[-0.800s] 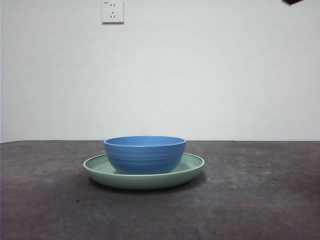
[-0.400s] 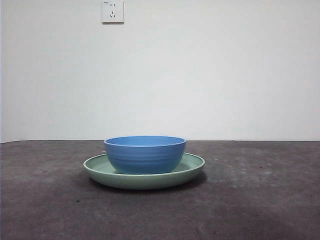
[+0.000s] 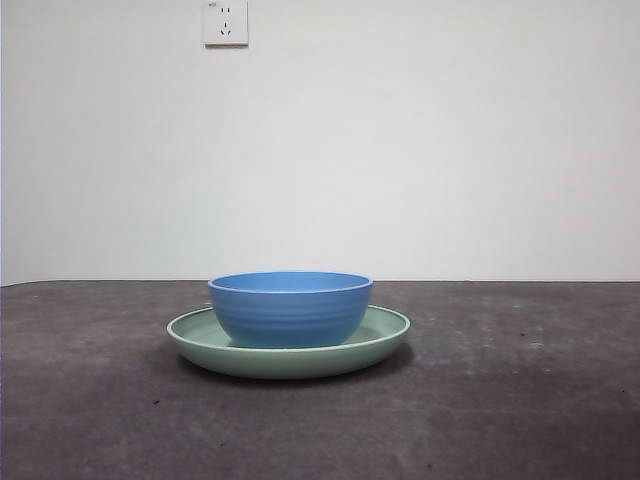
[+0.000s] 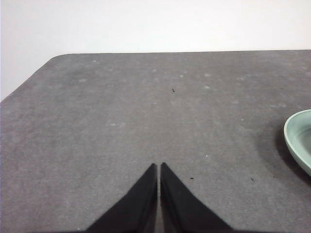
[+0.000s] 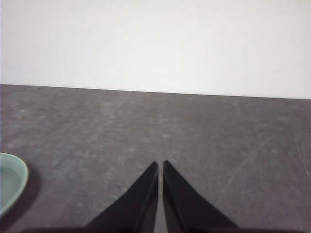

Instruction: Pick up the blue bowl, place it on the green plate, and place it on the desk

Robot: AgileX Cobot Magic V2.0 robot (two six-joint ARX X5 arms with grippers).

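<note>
From my front camera I see the round, matte medium-blue bowl (image 3: 290, 308) with faint ridges sitting upright inside the wide, shallow, pale sage-green plate (image 3: 385, 338). The bowl is roughly centred, and the plate's low rim shows clear of the bowl on both sides. The plate rests flat on the dark grey-brown mottled desk (image 3: 520, 400), about mid-table. Bare tabletop runs out to either side of it and toward the camera. Behind it the desk's far edge meets a plain white wall (image 3: 420, 150) that carries a white power socket (image 3: 225, 22) high up.

No arm shows in the front view. On my left wrist camera, the left gripper (image 4: 159, 166) has its two black jaws pressed together with nothing between them, above bare desk. Only a sliver of the green plate's rim (image 4: 297, 138) shows, well apart from the tips, and the desk's rounded far corner is in sight. On my right wrist camera, the right gripper (image 5: 160, 164) is likewise pressed together and empty. The plate's edge (image 5: 13, 182) shows off to one side, well apart from it.
</note>
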